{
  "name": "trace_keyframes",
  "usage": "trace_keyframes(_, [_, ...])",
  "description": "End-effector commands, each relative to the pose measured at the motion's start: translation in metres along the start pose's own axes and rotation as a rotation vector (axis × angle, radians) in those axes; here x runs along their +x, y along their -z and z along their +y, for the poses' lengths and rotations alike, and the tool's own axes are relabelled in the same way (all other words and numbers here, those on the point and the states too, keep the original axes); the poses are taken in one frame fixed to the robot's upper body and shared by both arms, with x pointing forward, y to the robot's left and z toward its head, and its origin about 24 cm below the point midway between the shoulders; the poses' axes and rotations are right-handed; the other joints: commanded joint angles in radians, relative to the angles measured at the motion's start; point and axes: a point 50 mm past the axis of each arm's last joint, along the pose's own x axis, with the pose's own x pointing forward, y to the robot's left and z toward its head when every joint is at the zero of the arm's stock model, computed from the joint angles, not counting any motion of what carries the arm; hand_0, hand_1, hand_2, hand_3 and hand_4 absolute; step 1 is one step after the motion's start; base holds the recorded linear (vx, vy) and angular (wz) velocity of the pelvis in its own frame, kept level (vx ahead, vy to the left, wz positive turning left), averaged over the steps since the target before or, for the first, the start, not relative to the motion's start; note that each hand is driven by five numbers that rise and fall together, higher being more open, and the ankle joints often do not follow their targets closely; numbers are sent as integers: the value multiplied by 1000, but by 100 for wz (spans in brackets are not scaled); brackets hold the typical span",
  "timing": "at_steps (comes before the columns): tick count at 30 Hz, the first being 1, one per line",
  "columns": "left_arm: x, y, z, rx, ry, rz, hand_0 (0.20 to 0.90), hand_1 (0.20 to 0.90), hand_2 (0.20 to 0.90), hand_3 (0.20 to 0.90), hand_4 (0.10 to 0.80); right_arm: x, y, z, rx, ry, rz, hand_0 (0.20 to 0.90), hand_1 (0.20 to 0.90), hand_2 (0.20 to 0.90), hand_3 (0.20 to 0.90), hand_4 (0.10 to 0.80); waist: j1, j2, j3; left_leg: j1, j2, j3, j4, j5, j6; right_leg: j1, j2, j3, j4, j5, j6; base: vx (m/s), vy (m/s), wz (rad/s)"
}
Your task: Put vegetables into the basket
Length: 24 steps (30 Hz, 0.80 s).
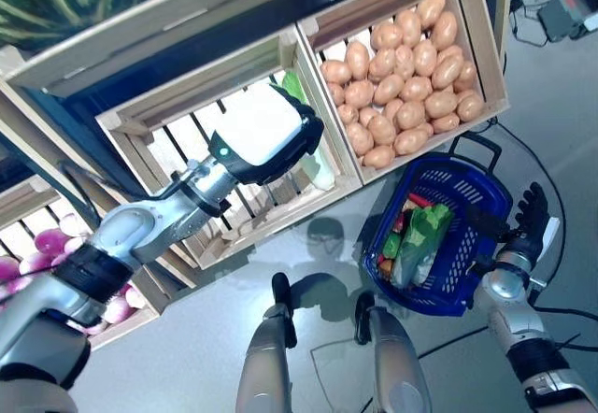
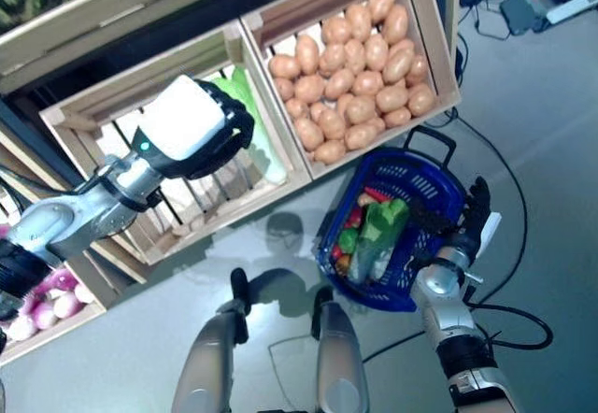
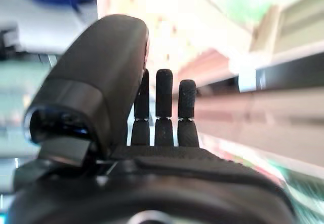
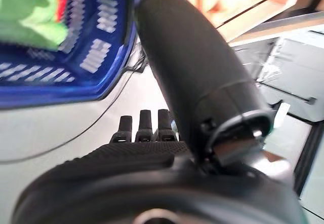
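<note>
While the blue basket (image 1: 439, 235) sits on the floor at the robot's right, already holding green and red vegetables, the right hand (image 1: 530, 215) rests at its outer rim with fingers straight, holding nothing. Nearer the camera, the left hand (image 1: 280, 137) reaches into the slatted crate (image 1: 149, 119), fingers curled and empty. The pale green vegetable (image 1: 308, 133) lies just beyond its fingertips, long axis along the crate's right wall. The left hand is nearer. The potato crate (image 1: 486, 49) stands beyond.
</note>
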Motion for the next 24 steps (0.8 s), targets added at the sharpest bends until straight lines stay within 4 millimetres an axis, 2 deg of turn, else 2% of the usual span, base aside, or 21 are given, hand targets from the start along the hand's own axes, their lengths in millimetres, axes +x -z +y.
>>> trace_keyframes(1, [29, 20, 67, 107, -214, 21, 900, 900, 900, 900, 800, 25, -45, -20, 70, 43, -182, 900, 900, 900, 900, 800, -24, 3, 40, -16, 0, -6, 194, -197, -12, 46, 21, 39, -192, 182, -22, -43, -10, 5])
trace_keyframes(4, [37, 23, 73, 151, -174, 18, 900, 900, 900, 900, 800, 27, -50, -17, 61, 34, -204, 900, 900, 900, 900, 800, -27, 5, 64, -36, 1, -9, 207, -197, -11, 22, 20, 43, -172, 180, -22, -26, -25, -4])
trace_keyframes(11, [43, 28, 67, 226, -41, 23, 900, 900, 900, 900, 800, 30, -52, -15, 74, 50, -210, 900, 900, 900, 900, 800, -29, 2, 64, -119, 20, 0, 258, -207, -14, -67, 11, 41, -106, 164, -21, -15, -43, 0])
trace_keyframes(16, [44, 38, 63, 280, 32, 52, 900, 900, 900, 900, 800, 32, -54, -15, 60, 45, -219, 900, 900, 900, 900, 800, -30, -2, 64, -172, 33, 8, 311, -238, -9, -130, 2, 49, -38, 137, -18, -3, -4, 1])
trace_keyframes(24, [41, 52, 57, 329, 130, 105, 900, 900, 900, 900, 800, 30, -48, -20, 56, 53, -208, 900, 900, 900, 900, 800, -36, -5, 64, -214, 39, 11, 337, -247, -11, -174, -5, 47, -9, 135, -12, -16, -12, 3])
